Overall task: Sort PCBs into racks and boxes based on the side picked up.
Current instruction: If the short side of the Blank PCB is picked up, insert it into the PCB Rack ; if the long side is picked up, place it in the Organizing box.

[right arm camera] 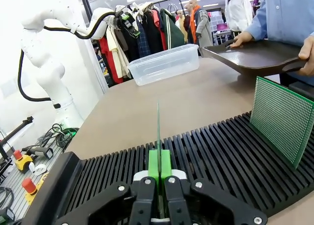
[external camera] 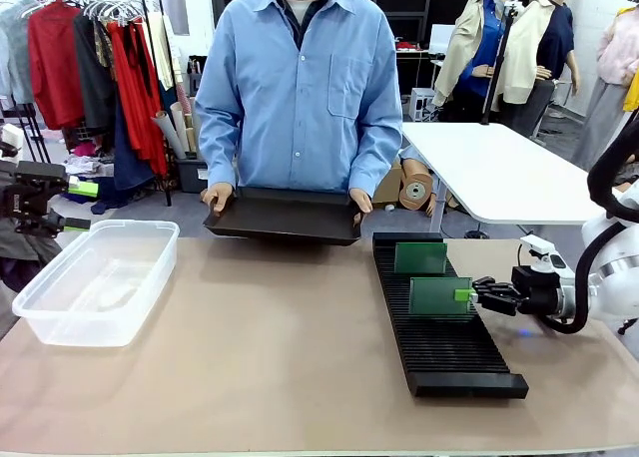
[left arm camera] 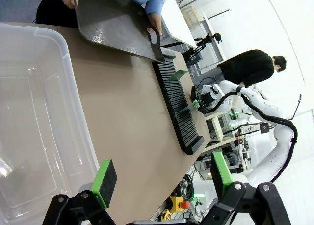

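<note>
PCB (external camera: 440, 296) in the right tool (external camera: 469, 294) looked light, thin and stiff, judging by how it stood edge-on w/o any bend; prob. brittle at corners and slick on the faces, so a pinch at one short edge, as here, seemed the right hold. Right tool was clamped on that board's edge, green pads (right arm camera: 159, 164) pressed together on it, board upright and lowered over the rack (external camera: 439, 327) slots. Second PCB (external camera: 420, 258) stood upright in a slot farther along, toward the person; its face was green w/ a fine dot grid, matte.

Rack was black ribbed plastic, long, low, many crosswise grooves, lying on the tan table (external camera: 280, 357) at robot's right. Box (external camera: 100, 282) was clear soft-cornered plastic w/ a rim, near the left side. Left tool (left arm camera: 159, 183) hung beside it w/ pads apart, holding nothing. Person held a shallow black tray (external camera: 285, 216) at the far edge, smooth, dull sheen.
</note>
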Action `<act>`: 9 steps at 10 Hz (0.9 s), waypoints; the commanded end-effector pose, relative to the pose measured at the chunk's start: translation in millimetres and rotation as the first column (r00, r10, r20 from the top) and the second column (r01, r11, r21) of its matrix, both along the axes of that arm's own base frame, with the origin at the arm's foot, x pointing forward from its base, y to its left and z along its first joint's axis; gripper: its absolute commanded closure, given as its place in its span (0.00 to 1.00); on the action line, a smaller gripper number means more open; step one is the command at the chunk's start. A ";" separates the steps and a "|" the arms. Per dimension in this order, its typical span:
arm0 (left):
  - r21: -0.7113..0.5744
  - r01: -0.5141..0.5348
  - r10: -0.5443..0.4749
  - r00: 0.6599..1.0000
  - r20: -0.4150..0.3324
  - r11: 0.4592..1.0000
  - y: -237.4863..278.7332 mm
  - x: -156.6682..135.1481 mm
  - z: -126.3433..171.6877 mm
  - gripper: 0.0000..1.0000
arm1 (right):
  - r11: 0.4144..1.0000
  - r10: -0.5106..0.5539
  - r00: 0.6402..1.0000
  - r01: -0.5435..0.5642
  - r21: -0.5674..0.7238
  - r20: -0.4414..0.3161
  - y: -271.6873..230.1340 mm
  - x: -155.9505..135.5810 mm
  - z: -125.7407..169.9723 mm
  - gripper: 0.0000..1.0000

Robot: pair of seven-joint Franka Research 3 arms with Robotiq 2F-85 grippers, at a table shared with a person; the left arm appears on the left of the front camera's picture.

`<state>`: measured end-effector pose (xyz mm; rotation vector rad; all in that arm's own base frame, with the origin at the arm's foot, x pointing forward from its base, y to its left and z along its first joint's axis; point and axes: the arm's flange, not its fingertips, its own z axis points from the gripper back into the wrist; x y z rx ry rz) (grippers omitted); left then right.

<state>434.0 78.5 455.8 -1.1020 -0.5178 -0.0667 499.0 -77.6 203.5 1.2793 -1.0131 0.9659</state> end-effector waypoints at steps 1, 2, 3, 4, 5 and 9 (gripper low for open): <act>-0.003 0.004 -0.004 1.000 0.004 1.000 -0.3 -1.5 1.9 0.00 | 1.000 0.012 1.000 -0.011 -0.026 0.011 4.6 5.0 -0.2 1.00; -0.003 0.004 -0.004 1.000 0.004 1.000 -0.3 -1.5 1.9 0.00 | 1.000 0.013 1.000 -0.013 -0.028 0.006 4.5 5.4 -1.1 1.00; -0.003 0.004 -0.004 1.000 0.004 1.000 -0.3 -1.5 1.9 0.00 | 0.999 0.012 1.000 -0.012 -0.031 0.004 4.0 5.8 -1.4 1.00; -0.003 0.004 -0.004 1.000 0.004 1.000 -0.3 -1.5 1.9 0.00 | 0.999 0.013 1.000 -0.013 -0.037 0.001 3.5 6.8 -1.9 1.00; -0.003 0.004 -0.004 1.000 0.004 1.000 -0.3 -1.5 1.9 0.00 | 0.999 0.012 1.000 -0.012 -0.043 0.001 3.2 7.8 -2.2 1.00; -0.003 0.004 -0.004 1.000 0.004 1.000 -0.3 -1.5 1.9 0.00 | 0.997 0.016 1.000 -0.015 -0.071 0.003 5.1 14.3 0.1 1.00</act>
